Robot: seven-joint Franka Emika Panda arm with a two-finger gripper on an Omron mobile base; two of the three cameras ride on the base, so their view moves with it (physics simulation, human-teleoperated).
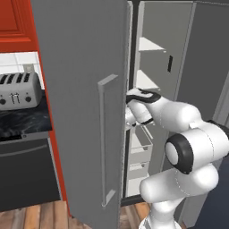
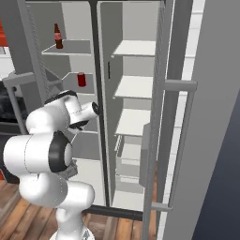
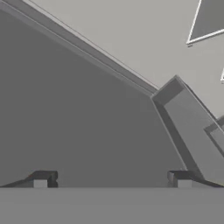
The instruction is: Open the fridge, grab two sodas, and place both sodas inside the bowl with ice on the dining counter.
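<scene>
You see the fridge with both doors swung open; the left door fills the middle of the left base view, its bar handle vertical. In the right base view, the dark-brown bottle stands on an upper shelf at the upper left of the frame, and the red can stands on the shelf below it. The arm rises at the lower left, reaching toward the fridge interior. In the hand view, the end effector has its fingertips spread wide with nothing between them, facing a grey fridge panel. A toaster sits on the counter at the left edge of the left base view.
</scene>
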